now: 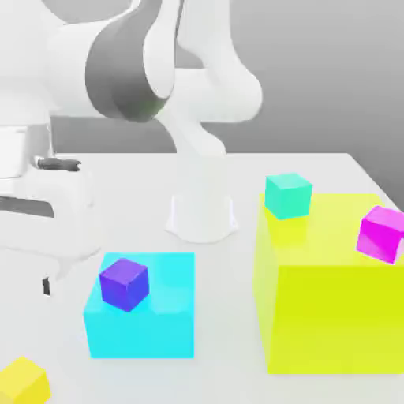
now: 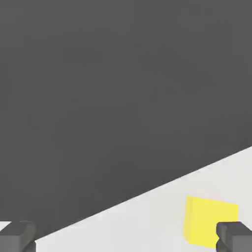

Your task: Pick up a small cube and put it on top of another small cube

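While the gripper [image 2: 126, 236] hangs with its 2 fingers [image 2: 17, 235] spread wide and nothing between them, the small yellow cube [image 1: 24, 381] sits alone on the white table [image 1: 229, 260] — near the cyan block [image 1: 158, 323] that carries a purple cube [image 1: 124, 283]. Teal cube [image 1: 287, 195] and magenta cube [image 1: 381, 233] rest on the big yellow-green block [image 1: 331, 316].

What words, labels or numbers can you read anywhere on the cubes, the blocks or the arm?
None. The yellow cube, purple cube, teal cube, magenta cube, cyan block, yellow-green block and arm carry no text.
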Tool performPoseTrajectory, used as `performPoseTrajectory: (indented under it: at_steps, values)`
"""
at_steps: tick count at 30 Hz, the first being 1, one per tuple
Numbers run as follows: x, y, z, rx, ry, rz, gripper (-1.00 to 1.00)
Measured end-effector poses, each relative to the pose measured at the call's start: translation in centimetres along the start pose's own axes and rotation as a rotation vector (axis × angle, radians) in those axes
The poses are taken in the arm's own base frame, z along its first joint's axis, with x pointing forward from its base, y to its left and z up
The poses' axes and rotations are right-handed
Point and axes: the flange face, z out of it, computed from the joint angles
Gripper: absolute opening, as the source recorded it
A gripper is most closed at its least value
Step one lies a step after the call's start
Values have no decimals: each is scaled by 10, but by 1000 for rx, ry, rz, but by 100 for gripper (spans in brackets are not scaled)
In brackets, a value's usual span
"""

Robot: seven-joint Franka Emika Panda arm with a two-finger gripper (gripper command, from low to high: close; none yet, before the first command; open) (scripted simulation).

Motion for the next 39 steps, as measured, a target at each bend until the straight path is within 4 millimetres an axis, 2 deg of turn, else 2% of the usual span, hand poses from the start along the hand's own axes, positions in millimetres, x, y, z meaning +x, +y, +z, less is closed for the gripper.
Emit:
performPoseTrajectory:
  at_steps: [6, 10, 11, 17, 19, 22, 23, 29, 32, 35, 39]
  values:
    - [28, 52, 98, -136, -40, 94, 0]
    - [29, 67, 159, -155, -45, 106, 0]
    - [29, 70, 169, -155, -45, 106, -100]
    - [28, 71, 173, -155, -46, 107, -100]
    - [30, 68, 158, -155, -45, 106, -100]
    - [30, 61, 118, -154, -47, 103, -100]
    - [22, 53, 106, -149, -56, 72, -100]
    - [-62, -1, 38, -106, -127, -216, -100]
    - [-116, -22, 6, -89, -158, -391, -100]
    - [-167, -32, -27, -75, -182, -557, -100]
    - [-218, -27, -68, -63, -201, -747, -100]
